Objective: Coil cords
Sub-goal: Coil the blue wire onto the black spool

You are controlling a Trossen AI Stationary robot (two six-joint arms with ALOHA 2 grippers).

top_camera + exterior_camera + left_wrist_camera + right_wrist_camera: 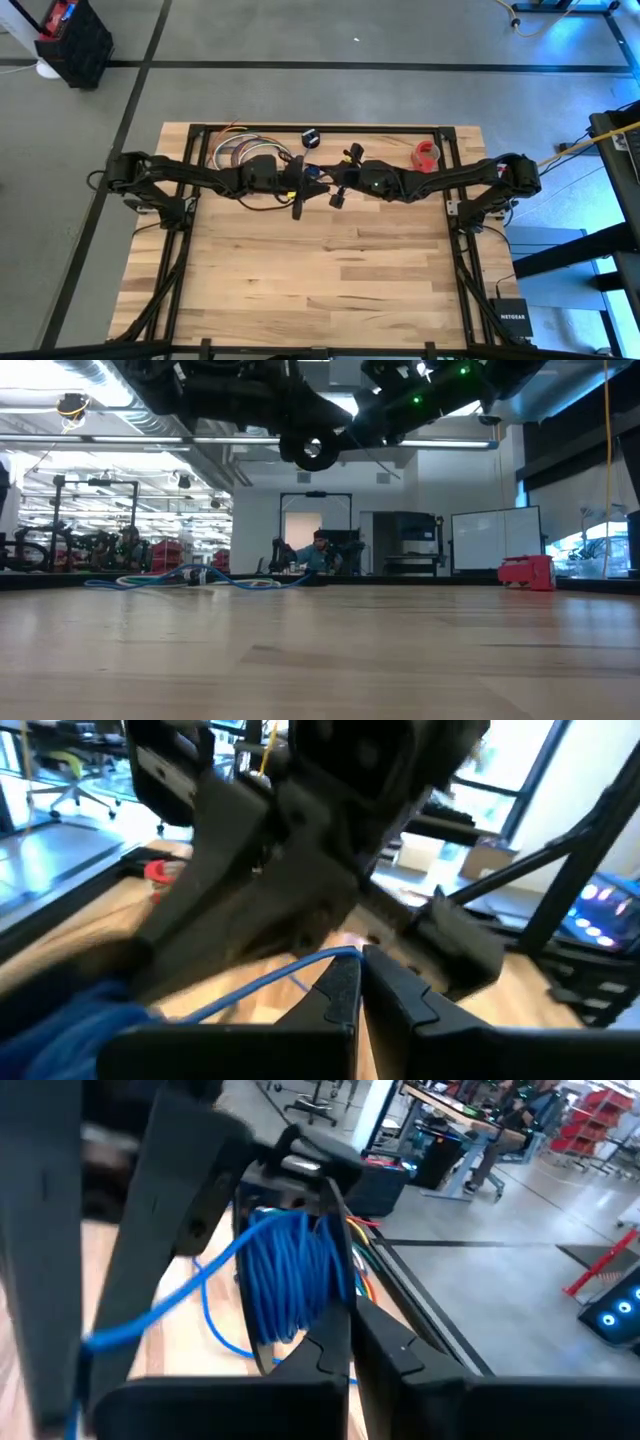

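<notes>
My left gripper (358, 982): fingers pressed together, tips pinching a thin blue strand of the cord (262, 982); it hangs above the far middle of the table (330, 270), tip to tip with my other arm.
My right gripper (345, 1342): fingers closed as well, clamped at the edge of a thick hank of blue cord (290, 1280) wound in many tight turns; one loose strand trails off the hank toward the table.
Where my arms meet: both reach in from the sides and meet near the far edge, left gripper (297, 192) and right gripper (338, 188) just beside each other, held up off the wood.
Cord, held part: a blue bundle between my two grippers (313, 172).
Cord, loose part: pale loops lie on the table at the far left (235, 150), partly under my left arm; from table height they show as a low tangle on the wood (195, 577).
Black puck: lies near the far edge (310, 138).
Red tape roll: far right of the table (427, 154), well apart from the cord.
</notes>
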